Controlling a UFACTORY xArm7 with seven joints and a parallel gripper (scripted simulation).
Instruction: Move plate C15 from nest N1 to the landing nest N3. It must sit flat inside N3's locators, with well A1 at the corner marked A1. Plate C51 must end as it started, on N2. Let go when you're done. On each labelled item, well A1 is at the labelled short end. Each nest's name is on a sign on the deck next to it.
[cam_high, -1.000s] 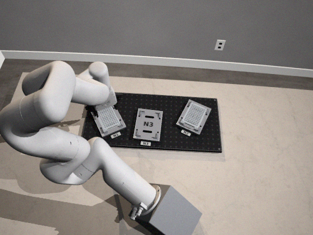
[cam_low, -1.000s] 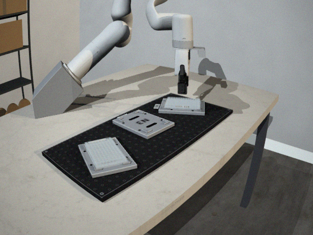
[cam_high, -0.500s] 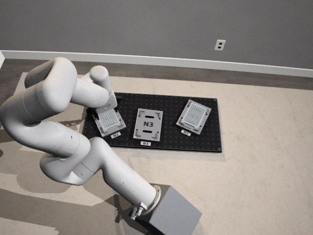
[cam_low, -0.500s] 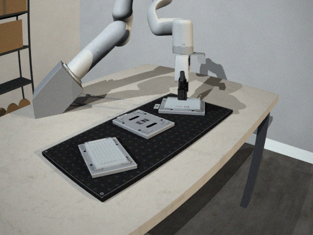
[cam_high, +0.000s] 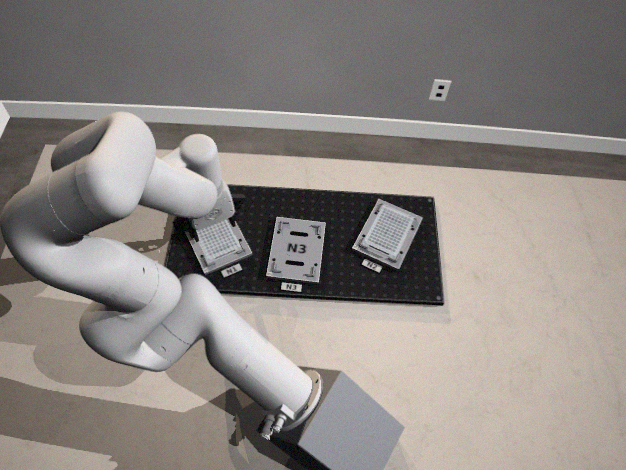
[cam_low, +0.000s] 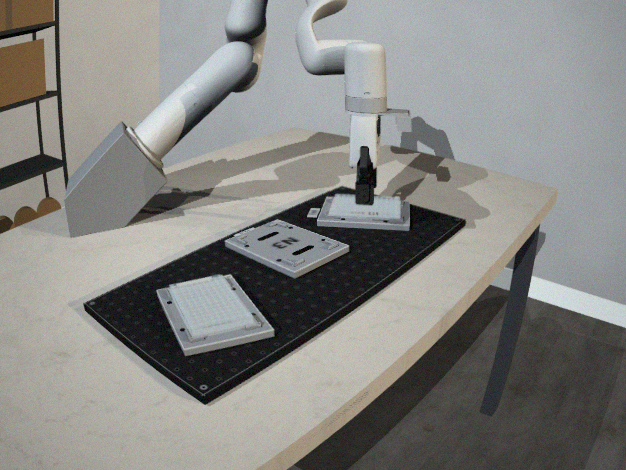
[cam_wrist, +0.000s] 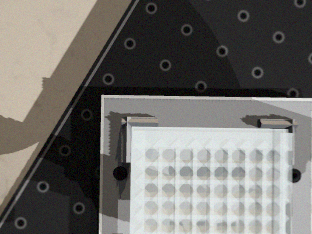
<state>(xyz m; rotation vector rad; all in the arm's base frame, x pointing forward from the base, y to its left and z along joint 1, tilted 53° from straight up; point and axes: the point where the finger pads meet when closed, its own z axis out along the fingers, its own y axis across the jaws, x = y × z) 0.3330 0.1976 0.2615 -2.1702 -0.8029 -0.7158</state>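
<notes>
Plate C15 (cam_high: 218, 241) is a white well plate lying flat in nest N1, at the left of the black deck, above the N1 sign (cam_high: 231, 271). My gripper (cam_low: 365, 189) is open and empty. It hangs straight down with its fingertips at about the height of the top of plate C15 (cam_low: 365, 207). The wrist view looks down on the plate's wells (cam_wrist: 210, 180) and two of the nest's locators; my fingers do not show there. Nest N3 (cam_high: 296, 248) is a bare grey plate in the middle, also seen in the exterior view (cam_low: 286, 246). Plate C51 (cam_high: 388, 231) lies on N2 at the right.
The black perforated deck (cam_high: 323, 275) carries the three nests in a row, with the N3 sign (cam_high: 291, 286) and the N2 sign (cam_high: 371, 265) in front of them. The arm's grey base block (cam_high: 348, 430) stands at the near table edge. A shelf with boxes (cam_low: 25, 75) stands off the table.
</notes>
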